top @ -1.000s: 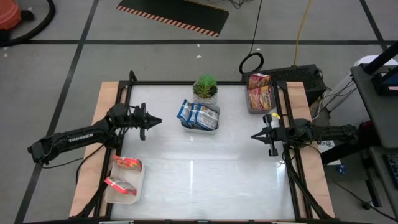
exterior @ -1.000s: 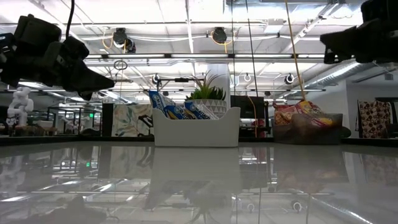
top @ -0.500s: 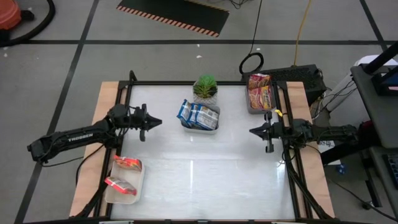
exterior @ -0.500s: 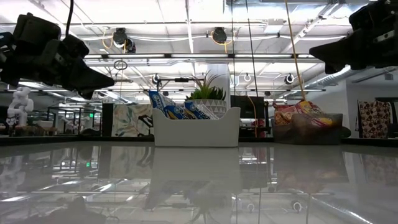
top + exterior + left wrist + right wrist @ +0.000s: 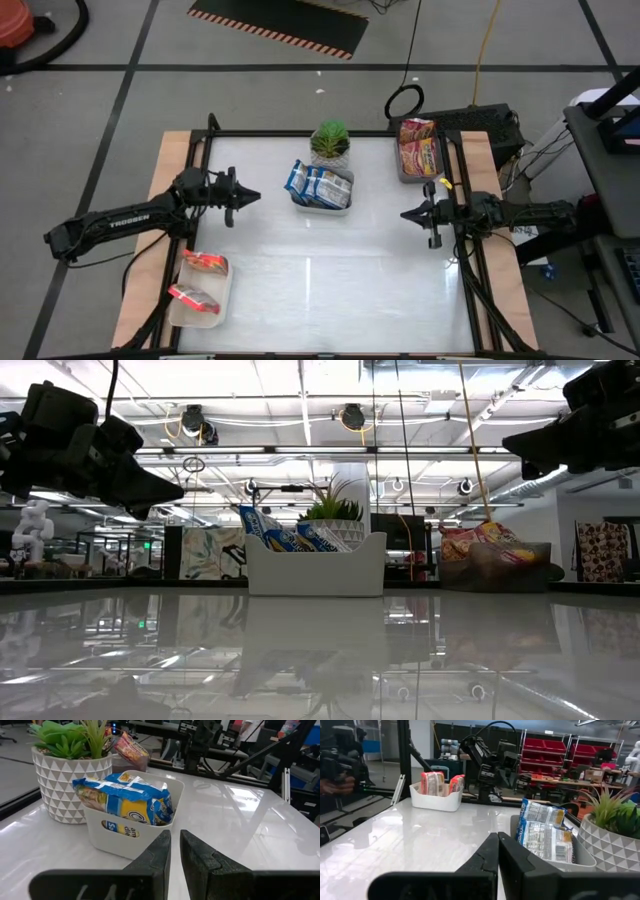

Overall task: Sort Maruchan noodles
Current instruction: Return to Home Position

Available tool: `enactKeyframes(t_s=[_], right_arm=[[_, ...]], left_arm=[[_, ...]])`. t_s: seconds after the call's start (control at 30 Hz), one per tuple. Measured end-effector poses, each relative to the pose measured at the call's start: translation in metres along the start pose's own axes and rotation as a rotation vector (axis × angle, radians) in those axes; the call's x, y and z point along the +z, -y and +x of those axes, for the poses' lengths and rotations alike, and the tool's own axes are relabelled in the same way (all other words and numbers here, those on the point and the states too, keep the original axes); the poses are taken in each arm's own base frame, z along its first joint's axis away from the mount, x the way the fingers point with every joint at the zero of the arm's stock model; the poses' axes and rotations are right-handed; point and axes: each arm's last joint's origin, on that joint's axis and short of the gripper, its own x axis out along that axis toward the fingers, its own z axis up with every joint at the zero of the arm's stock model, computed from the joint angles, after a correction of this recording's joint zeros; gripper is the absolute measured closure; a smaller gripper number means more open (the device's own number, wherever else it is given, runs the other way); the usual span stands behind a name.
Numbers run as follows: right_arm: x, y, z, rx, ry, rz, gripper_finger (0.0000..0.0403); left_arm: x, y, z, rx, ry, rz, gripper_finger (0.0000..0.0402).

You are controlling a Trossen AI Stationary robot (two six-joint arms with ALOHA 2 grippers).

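Note:
Blue-white noodle packets (image 5: 320, 183) stand on edge in a white tray (image 5: 322, 208) at the table's far middle. Orange-red packets (image 5: 203, 265) lie in a white tray (image 5: 228, 292) at the near left. Pink-red and yellow packets (image 5: 418, 146) fill a grey tray (image 5: 402, 172) at the far right. My left gripper (image 5: 255, 195) hovers left of the blue packets' tray (image 5: 115, 834), pointing at it, shut with only a thin slit between its fingers (image 5: 175, 847) and holding nothing. My right gripper (image 5: 404, 213) hangs shut and empty (image 5: 497, 842) at the table's right side.
A green plant in a white patterned pot (image 5: 331, 143) stands just behind the blue packets' tray. A dark frame (image 5: 300, 134) runs around the glossy white tabletop (image 5: 320, 280), whose middle and near part lie bare. Cables and equipment sit beyond the far right corner.
My right gripper has rolled a little about the line it points along and tipped slightly, staying where it was at the table's right side. It stays shut.

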Motion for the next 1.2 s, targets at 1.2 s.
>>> enactKeyframes(t_s=[1.2], right_arm=[[0.0009,-0.0006,0.0,0.022,0.01,0.039,0.0403]], left_arm=[[-0.0083,-0.0011,-0.0003,0.03,-0.078,-0.028,0.0357]])
